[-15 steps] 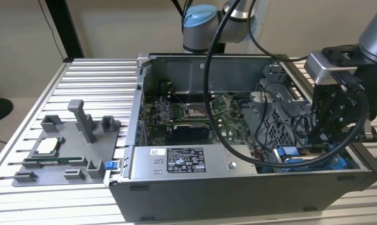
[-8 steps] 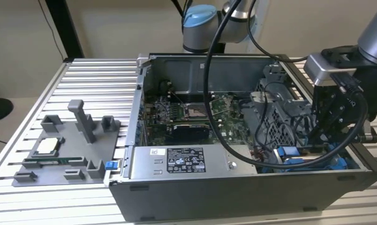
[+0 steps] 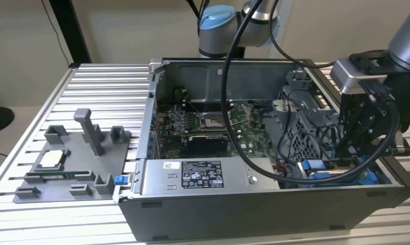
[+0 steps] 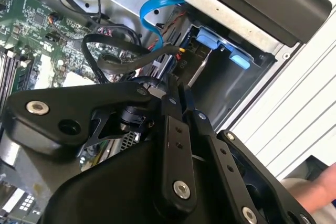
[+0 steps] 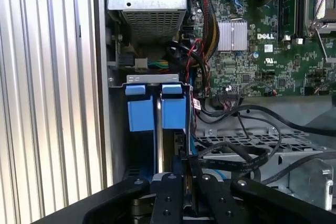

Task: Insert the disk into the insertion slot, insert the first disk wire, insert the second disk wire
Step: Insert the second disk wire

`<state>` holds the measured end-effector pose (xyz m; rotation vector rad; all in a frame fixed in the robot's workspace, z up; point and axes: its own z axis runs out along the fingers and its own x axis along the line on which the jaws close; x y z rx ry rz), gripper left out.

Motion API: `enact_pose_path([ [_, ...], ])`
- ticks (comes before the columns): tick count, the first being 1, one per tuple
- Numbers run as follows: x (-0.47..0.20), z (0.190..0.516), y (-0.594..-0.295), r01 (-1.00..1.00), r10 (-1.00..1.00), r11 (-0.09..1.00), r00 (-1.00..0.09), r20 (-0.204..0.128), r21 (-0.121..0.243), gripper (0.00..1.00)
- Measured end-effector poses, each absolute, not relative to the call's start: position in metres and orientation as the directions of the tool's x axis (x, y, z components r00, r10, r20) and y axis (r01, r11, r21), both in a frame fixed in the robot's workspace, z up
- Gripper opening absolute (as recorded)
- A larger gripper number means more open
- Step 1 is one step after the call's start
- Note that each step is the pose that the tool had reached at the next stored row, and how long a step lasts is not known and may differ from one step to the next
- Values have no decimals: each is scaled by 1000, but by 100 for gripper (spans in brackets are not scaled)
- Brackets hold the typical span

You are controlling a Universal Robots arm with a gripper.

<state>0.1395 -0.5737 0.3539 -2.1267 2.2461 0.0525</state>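
Fingers of the gripper sit pressed together, narrow, black metal w/ screw heads, in first wrist view; just past them the disk, blue plastic carrier, stands on edge in the insertion slot, long axis running down into the grey sheet-metal bay. Second wrist view: gripper beside slot, blue ribbon cable arcing above. Exterior view: gripper low at case corner.

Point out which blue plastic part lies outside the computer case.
The small blue part beside the grey fixture, on the exterior view's left. The other blue parts sit inside the computer case, toward the exterior view's right.
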Motion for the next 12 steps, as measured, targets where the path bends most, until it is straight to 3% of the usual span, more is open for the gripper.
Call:
enact_pose_path([
  [12,140,350,-574,-998,-997,55,-54,-58,-13,0],
])
